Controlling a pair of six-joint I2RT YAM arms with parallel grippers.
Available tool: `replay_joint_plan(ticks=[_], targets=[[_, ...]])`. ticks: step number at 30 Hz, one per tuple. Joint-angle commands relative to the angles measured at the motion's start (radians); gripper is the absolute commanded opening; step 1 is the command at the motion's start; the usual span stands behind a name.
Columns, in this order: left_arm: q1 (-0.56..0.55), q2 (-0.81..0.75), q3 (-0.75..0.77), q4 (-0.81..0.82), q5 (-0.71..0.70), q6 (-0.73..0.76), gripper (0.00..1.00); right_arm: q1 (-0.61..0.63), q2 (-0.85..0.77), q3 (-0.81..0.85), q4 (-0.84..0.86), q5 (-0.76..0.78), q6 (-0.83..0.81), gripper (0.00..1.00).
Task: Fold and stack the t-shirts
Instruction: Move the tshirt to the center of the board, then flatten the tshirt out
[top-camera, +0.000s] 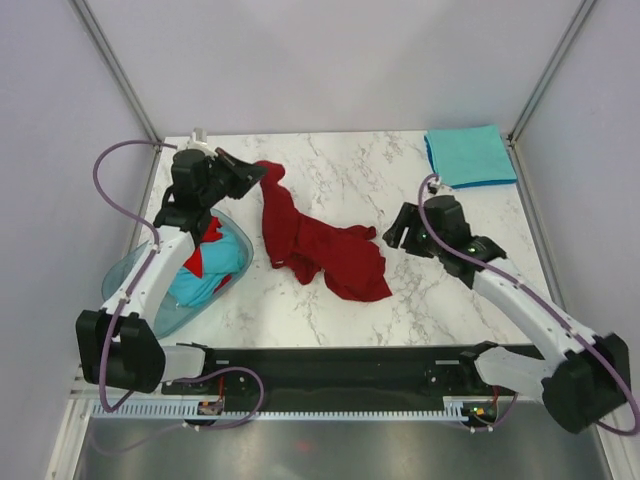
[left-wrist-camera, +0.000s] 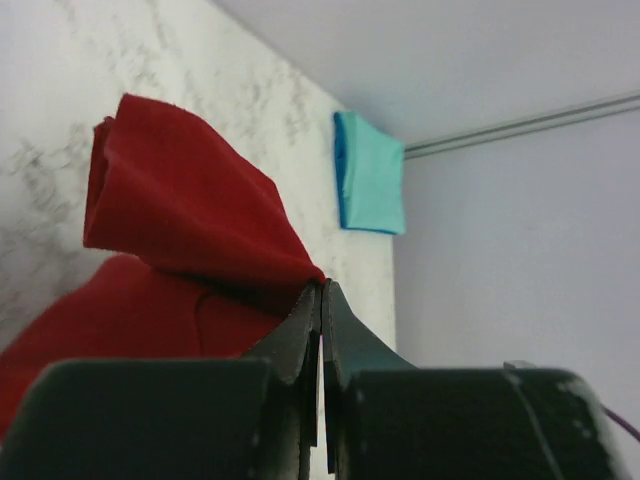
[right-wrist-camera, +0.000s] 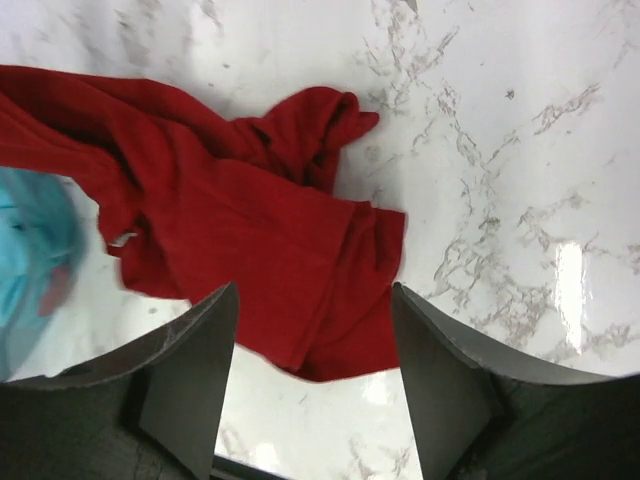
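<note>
Fold-and-stack bench, seen from above: a red t-shirt (top-camera: 320, 245) sprawls unfolded across the middle of the marble surface (top-camera: 400, 170). Its bulk is bunched toward 6 o'clock, and one long end trails off toward 11 o'clock. There the left fingers (left-wrist-camera: 322, 300) are pressed together on a pinch of the red cloth, and the wrist view shows the fabric rising to a peak right at their tips.

At 3 o'clock of the garment, the right fingers (right-wrist-camera: 205, 360) stand apart, pointing at its crumpled right edge. From their own camera the shirt's lower hem lies in the gap between them. They hang well above the cloth, not touching it.

A folded teal t-shirt (top-camera: 470, 155) lies flat in the surface's far corner at 1 o'clock, well apart from the red one.

At 8 o'clock, beside the left arm, a translucent blue-green basin (top-camera: 130, 265) sits at the surface's left edge. It holds a heap of teal and red t-shirts (top-camera: 200, 272), partly hidden under the arm.
</note>
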Motion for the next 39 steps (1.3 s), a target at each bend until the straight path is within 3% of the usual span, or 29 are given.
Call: replay_joint_plan(ticks=[1,5,11,16,21,24,27,31,37,39], targets=[[0.042,0.0,-0.036,0.064,0.139,0.089,0.02,0.003,0.144,0.008,0.139,-0.026,-0.109,0.7],[0.095,0.063,-0.074,0.065,0.251,0.102,0.02,0.003,0.326,0.031,0.216,-0.023,-0.149,0.65],[0.099,0.138,-0.078,0.073,0.277,0.139,0.02,-0.007,0.592,0.163,0.266,-0.087,-0.216,0.62],[0.101,0.169,-0.07,0.074,0.299,0.165,0.02,-0.007,0.627,0.151,0.324,-0.19,-0.183,0.59],[0.101,0.184,-0.065,0.076,0.31,0.176,0.02,-0.006,0.633,0.119,0.349,-0.235,-0.131,0.43],[0.101,0.183,-0.068,0.076,0.314,0.182,0.02,-0.007,0.613,0.103,0.342,-0.255,-0.086,0.47],[0.102,0.173,-0.076,0.076,0.314,0.181,0.02,-0.006,0.594,0.1,0.284,-0.216,-0.037,0.59],[0.102,0.161,-0.096,0.076,0.316,0.184,0.02,-0.006,0.565,0.065,0.277,-0.163,-0.022,0.61],[0.101,0.16,-0.105,0.087,0.329,0.181,0.02,-0.006,0.579,0.059,0.286,-0.201,0.025,0.45],[0.101,0.155,-0.111,0.097,0.333,0.175,0.02,-0.007,0.565,0.062,0.291,-0.187,0.015,0.27]])
